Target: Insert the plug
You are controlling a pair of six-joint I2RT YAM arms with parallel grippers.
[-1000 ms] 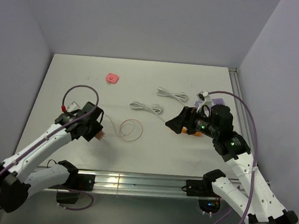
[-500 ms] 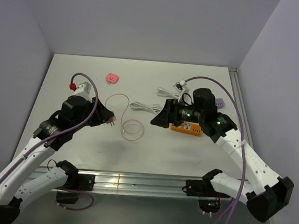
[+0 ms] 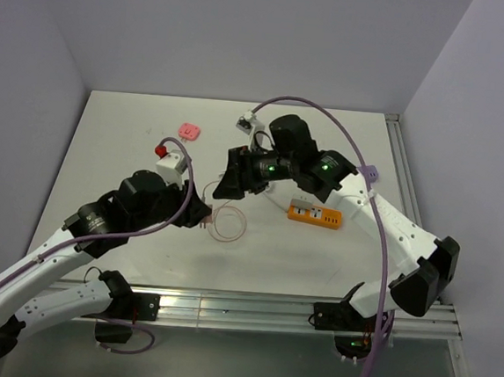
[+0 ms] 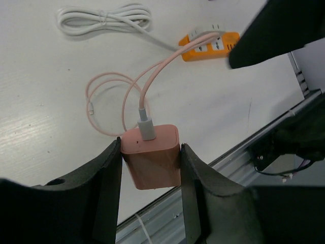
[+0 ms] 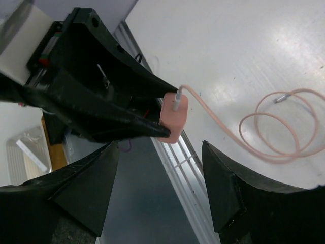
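My left gripper is shut on a pink plug adapter, held above the table with the pads on its two sides. A pink cable runs from the adapter's top to a loose coil on the table. The orange power strip lies on the table to the right; it also shows in the left wrist view, partly hidden by my right gripper. My right gripper is open and empty, just right of the left one and facing the adapter, with its fingers apart from it.
A white cable bundle lies behind the coil. A small pink piece sits at the back left and a purple piece at the right. An aluminium rail runs along the near table edge.
My left arm has lifted the adapter and carried it right towards the middle. My right gripper has swung left, off the power strip, to face the adapter.
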